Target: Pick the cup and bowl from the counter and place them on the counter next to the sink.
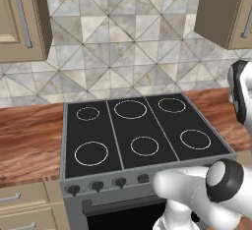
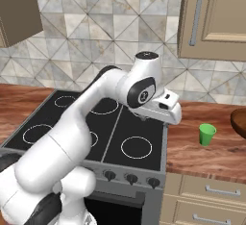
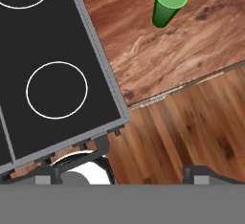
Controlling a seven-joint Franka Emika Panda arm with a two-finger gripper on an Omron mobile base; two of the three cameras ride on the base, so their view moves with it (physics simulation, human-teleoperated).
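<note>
The small bright green plastic cup stands upright (no readable writing) around the middle of the glossy reddish-brown wood-grain tabletop's depth; fingers spread open, empty.

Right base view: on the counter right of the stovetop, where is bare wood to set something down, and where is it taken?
Bare counter runs from the stovetop edge to the green cup, and along the front edge below the cup. The far right is crowded: the cup, then the brown bowl at the frame edge.

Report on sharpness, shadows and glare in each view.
Left base view: evenly lit, the counter glossy with pale streaks. Right base view: the cup crisp, its shadow faint. Hand view: sharp throughout, no glare on the stovetop.
</note>
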